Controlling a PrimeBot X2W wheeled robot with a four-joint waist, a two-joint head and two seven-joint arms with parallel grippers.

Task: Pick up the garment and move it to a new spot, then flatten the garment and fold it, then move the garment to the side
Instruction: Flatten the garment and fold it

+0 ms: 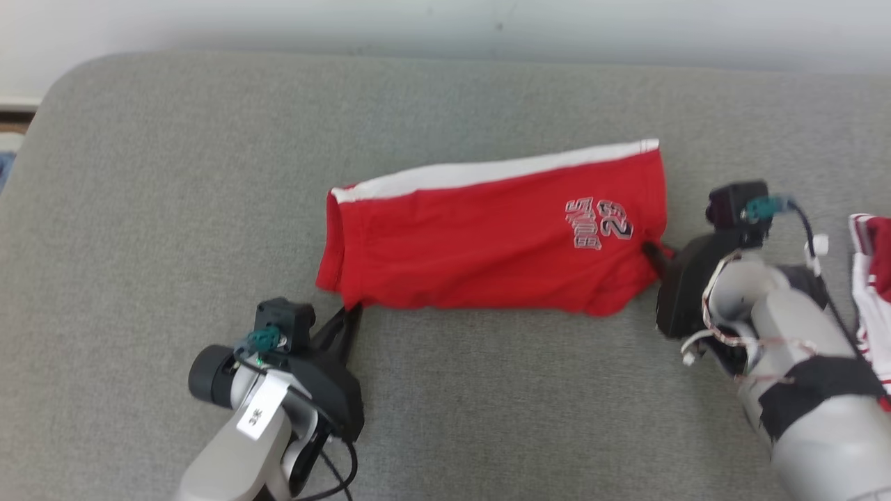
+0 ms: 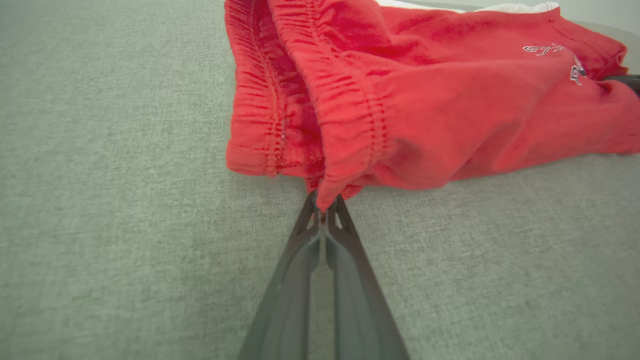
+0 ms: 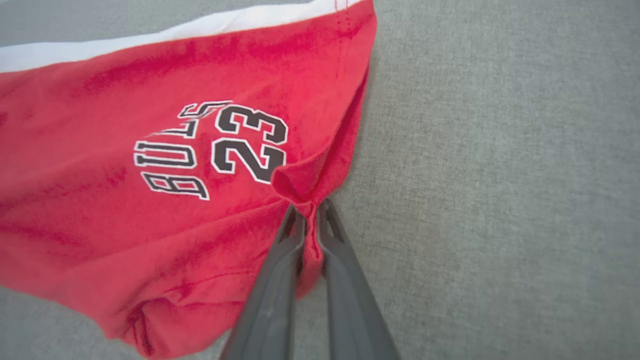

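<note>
The garment [image 1: 487,236] is a pair of red shorts with a white side stripe and a "BULLS 23" print, lying folded lengthwise on the grey cushion [image 1: 174,174]. My left gripper [image 1: 353,308] is shut on the waistband corner at the garment's near left end; in the left wrist view the gripper [image 2: 324,210] pinches the elastic waistband [image 2: 350,115]. My right gripper [image 1: 651,249] is shut on the hem at the garment's right end; in the right wrist view the gripper [image 3: 310,210] clamps a pinch of red cloth [image 3: 300,185] beside the print [image 3: 215,145].
Another red and white garment [image 1: 870,278] lies at the right edge, behind my right forearm. The grey cushion extends around the shorts, with a pale wall [image 1: 445,28] at the back and the cushion's rounded corner at the far left.
</note>
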